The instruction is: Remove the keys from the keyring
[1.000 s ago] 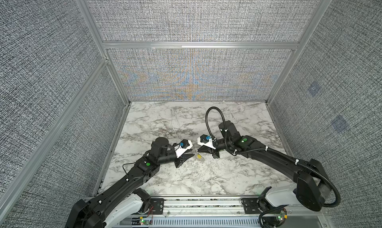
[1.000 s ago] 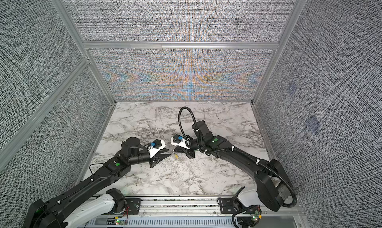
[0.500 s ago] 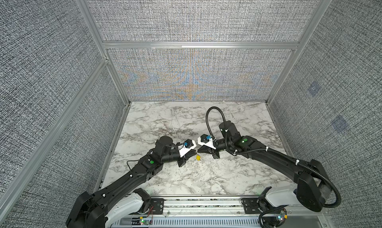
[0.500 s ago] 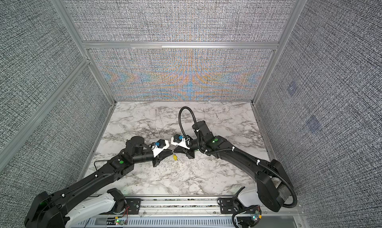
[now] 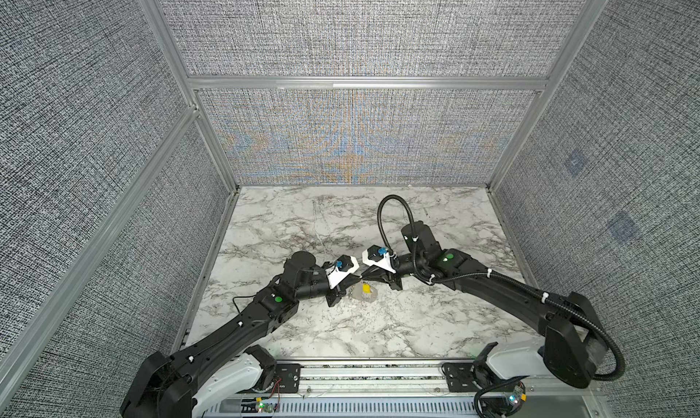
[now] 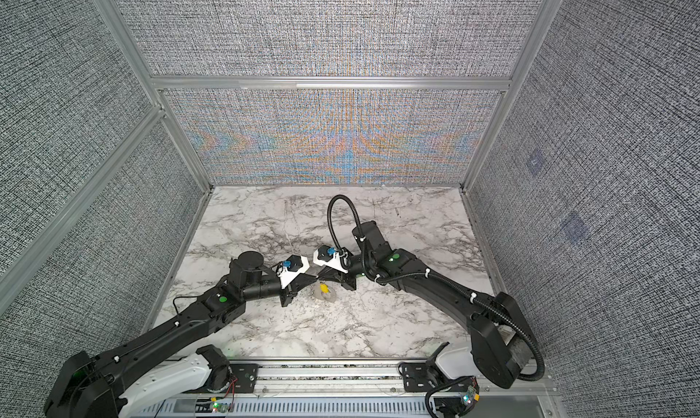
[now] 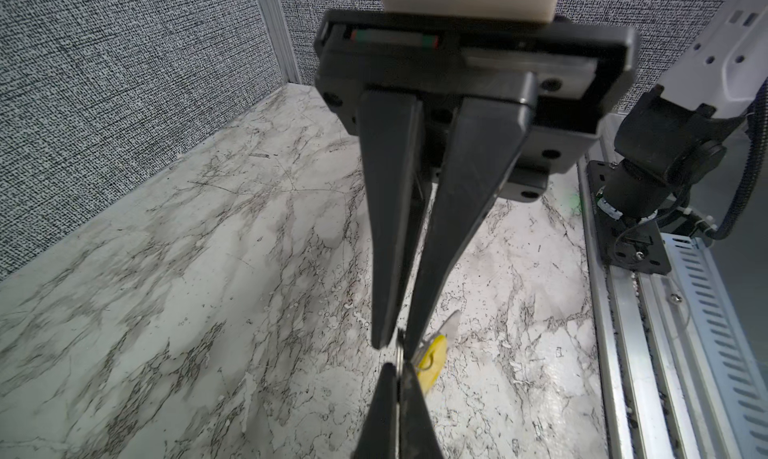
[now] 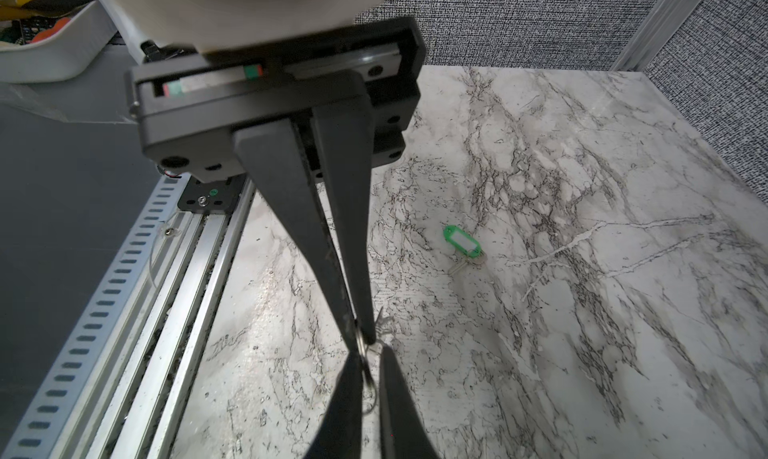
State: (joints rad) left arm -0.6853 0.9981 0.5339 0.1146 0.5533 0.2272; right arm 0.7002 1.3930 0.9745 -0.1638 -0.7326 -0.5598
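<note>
**Keyring held between both grippers, green key off**

1. Keyring. The keyring (image 7: 400, 351) shows as a thin wire loop, seen edge-on. It is held clear of the table (image 5: 341, 332), near the table's middle, in the small gap where the two sets of gripper tips meet head-on.

2. Yellow key. The yellow key (image 7: 433, 363) is attached to the keyring by a wire through its tag. The tag hangs just beside the gripper tips. In both top views it shows as a yellow spot (image 5: 366, 289) directly under the meeting point. The key blade is blurred. The views do not show whether the tag touches the table.

3. Green key. The green key (image 8: 461, 241) is off the keyring. It lies flat on the table, apart from both grippers. It is seen only in the right wrist view.

4. Left gripper. The left gripper (image 7: 395, 345) reaches in from the left. Its jaws are closed on the keyring wire at the tips.

5. Right gripper. The right gripper (image 8: 360, 339) reaches in from the right. Its jaws stand a narrow slit apart, with the wire between the tips. The views do not show whether they clamp it.
</note>
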